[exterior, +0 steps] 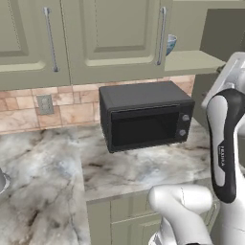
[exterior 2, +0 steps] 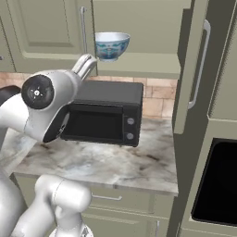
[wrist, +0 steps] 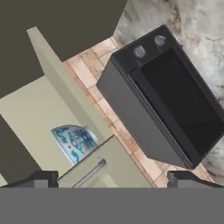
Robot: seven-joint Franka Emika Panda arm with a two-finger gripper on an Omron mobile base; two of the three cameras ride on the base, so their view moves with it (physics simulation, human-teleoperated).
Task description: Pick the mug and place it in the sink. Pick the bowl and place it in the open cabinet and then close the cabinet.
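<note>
Upper centre, round patterned porcelain bowl [exterior 2: 111, 45] sat on open cabinet [exterior 2: 139, 65] shelf; gripper [wrist: 112, 179] fingers spread, empty.

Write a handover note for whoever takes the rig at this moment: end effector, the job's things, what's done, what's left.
End effector: open, holding nothing, in front of the open cabinet.
Bowl: upright on the cabinet shelf, above the black microwave.
Cabinet door: open, swung out to the right.
Mug and sink: I can't confirm them from these pictures.
Done: bowl placed in the cabinet.
Left: close the cabinet door, probably by pushing it or by its bar handle.
</note>
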